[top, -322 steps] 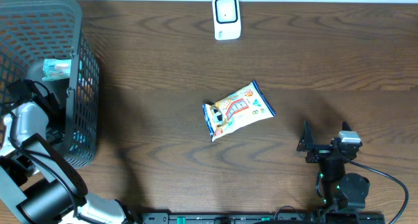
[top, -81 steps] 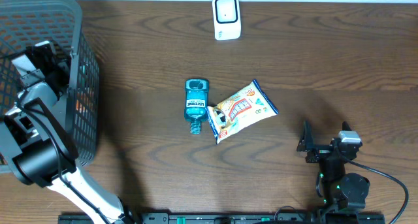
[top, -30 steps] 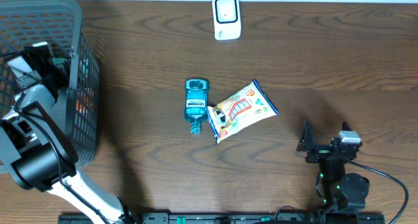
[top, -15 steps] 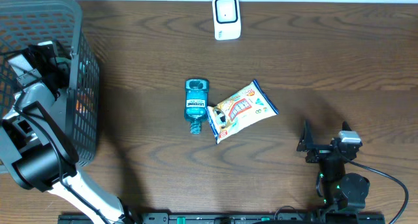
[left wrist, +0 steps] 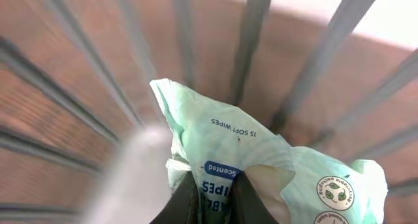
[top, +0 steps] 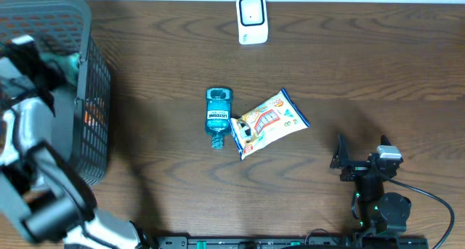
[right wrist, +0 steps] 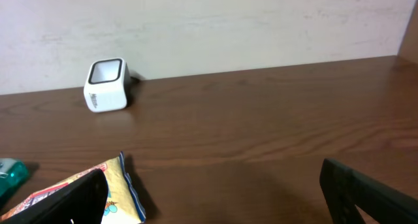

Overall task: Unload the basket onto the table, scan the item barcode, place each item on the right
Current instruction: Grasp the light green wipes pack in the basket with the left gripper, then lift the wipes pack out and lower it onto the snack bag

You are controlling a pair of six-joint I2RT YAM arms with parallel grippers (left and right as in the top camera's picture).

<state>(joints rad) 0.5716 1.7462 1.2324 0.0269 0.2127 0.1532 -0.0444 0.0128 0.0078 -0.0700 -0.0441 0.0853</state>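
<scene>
The left gripper (left wrist: 212, 196) is in the dark wire-mesh basket (top: 98, 96) at far left, pinched shut on the top fold of a mint-green soft pack of wipes (left wrist: 261, 152) — a grip suited, I judge, to carrying it to the small white scanner (top: 252, 19) at the far edge. The right gripper (top: 362, 153) rests near right, jaws apart.

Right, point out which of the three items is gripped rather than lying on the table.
The pale green wipes pack, pinched by the left gripper at the basket. The blue mouthwash bottle and the snack bag lie loose on the table.
</scene>
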